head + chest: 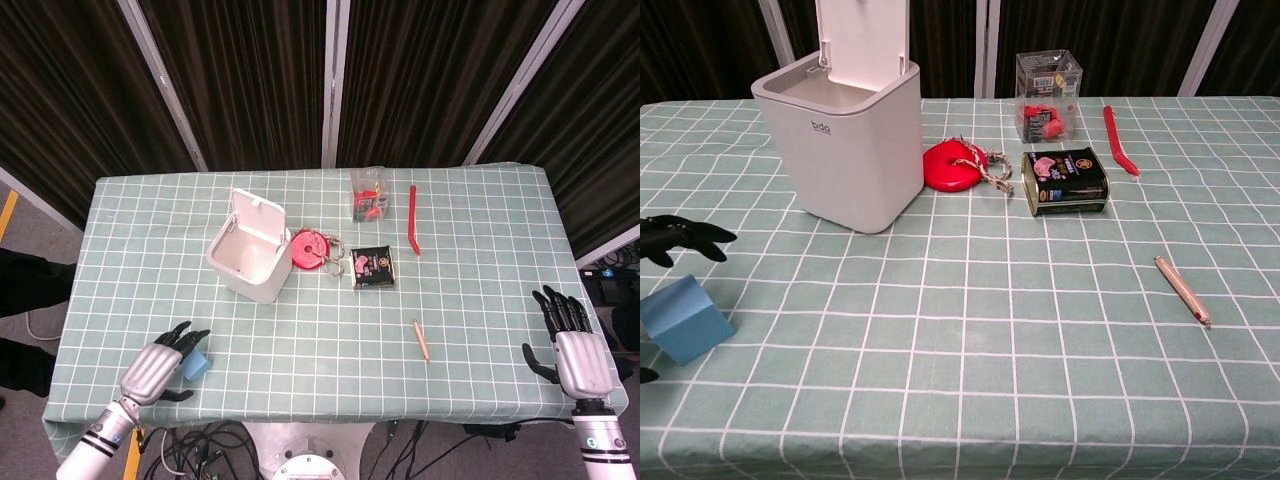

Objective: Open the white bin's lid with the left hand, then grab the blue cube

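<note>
The white bin (247,262) (850,160) stands at the left middle of the table with its lid (862,38) tipped up and back. Near the front left corner lies the blue cube (196,364) (685,318). My left hand (162,367) reaches it from the left, its dark fingertips (685,238) spread beyond the cube's far side and apart from it; the thumb barely shows at the chest view's left edge. The hand holds nothing. My right hand (576,350) hovers at the table's front right edge, fingers apart and empty.
Right of the bin lie a red disc with a rope (312,247) (958,165) and a black tin (372,268) (1064,180). Behind them stand a clear box (368,194) (1048,96) and a red stick (412,218) (1117,140). A pencil (422,340) (1182,289) lies front right.
</note>
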Motion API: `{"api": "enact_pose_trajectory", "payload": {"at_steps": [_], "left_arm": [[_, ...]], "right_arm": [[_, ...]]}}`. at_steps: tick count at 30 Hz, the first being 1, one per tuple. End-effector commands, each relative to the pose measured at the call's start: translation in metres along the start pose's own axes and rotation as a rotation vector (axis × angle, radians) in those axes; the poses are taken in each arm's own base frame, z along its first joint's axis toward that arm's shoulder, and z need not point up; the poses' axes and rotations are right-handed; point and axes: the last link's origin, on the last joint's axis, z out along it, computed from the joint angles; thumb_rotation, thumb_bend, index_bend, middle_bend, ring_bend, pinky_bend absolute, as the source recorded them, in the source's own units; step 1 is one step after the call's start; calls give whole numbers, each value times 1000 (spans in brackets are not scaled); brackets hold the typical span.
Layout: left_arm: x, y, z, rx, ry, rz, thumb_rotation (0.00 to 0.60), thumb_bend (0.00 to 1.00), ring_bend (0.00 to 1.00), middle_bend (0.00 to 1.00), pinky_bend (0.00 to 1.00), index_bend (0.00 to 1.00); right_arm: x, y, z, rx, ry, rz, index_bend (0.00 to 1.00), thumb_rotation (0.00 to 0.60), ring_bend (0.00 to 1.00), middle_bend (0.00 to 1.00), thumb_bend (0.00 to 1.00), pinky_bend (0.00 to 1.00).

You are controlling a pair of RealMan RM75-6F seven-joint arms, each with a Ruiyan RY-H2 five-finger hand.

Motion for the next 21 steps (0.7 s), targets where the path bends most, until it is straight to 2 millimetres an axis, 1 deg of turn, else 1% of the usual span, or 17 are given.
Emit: {"api": "enact_pose_trajectory", "payload": {"at_steps": [1,7,9,17,21], "left_arm": [[-3,-2,5,6,9,-17,600,53,115,229,354,155],[-8,-1,10,0,25,-27,600,67,248,306,525,249],[-9,1,12,-8,33,-27,600,76,289,340,564,281],[-9,1,17,4,57,-24,600,122,451,466,697,410],[-8,2,17,4,70,-23,600,160,505,514,746,468]], "right_arm": [[0,0,0,-1,-3,0,0,600,0,0,291,0],[0,0,1,0,-9,0,0,600,0,0,291,0],[0,0,0,-1,-9,0,0,600,0,0,291,0],[0,0,0,-1,-12,-1,0,600,0,0,291,0],[0,0,0,-4,-12,-1,0,600,0,0,292,0]]}}
